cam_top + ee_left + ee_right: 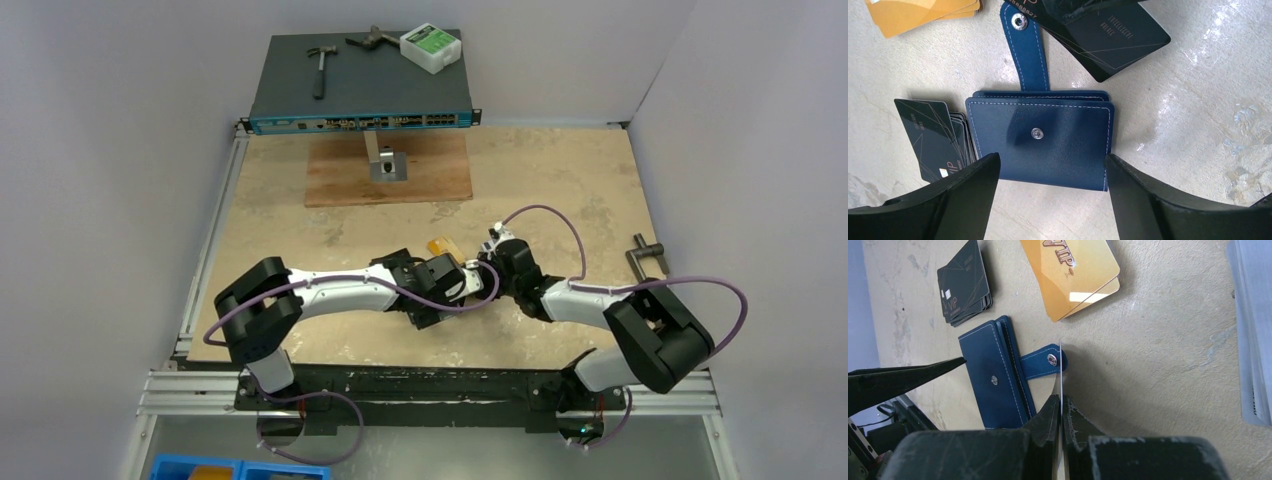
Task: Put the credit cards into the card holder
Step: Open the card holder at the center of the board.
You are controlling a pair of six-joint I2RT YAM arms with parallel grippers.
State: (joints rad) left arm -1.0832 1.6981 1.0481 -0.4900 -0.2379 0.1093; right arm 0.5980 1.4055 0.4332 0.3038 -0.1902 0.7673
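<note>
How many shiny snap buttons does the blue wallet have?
2. The front snap sits mid-face on the card holder; the tab snap is at the end of its open tab. The underside is hidden.

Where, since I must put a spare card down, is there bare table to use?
Bare table lies between the wooden board and the left arm, and right of that board. Crowded centre: left gripper straddling the card holder, right gripper holding a black card, black card stack, gold cards.
</note>
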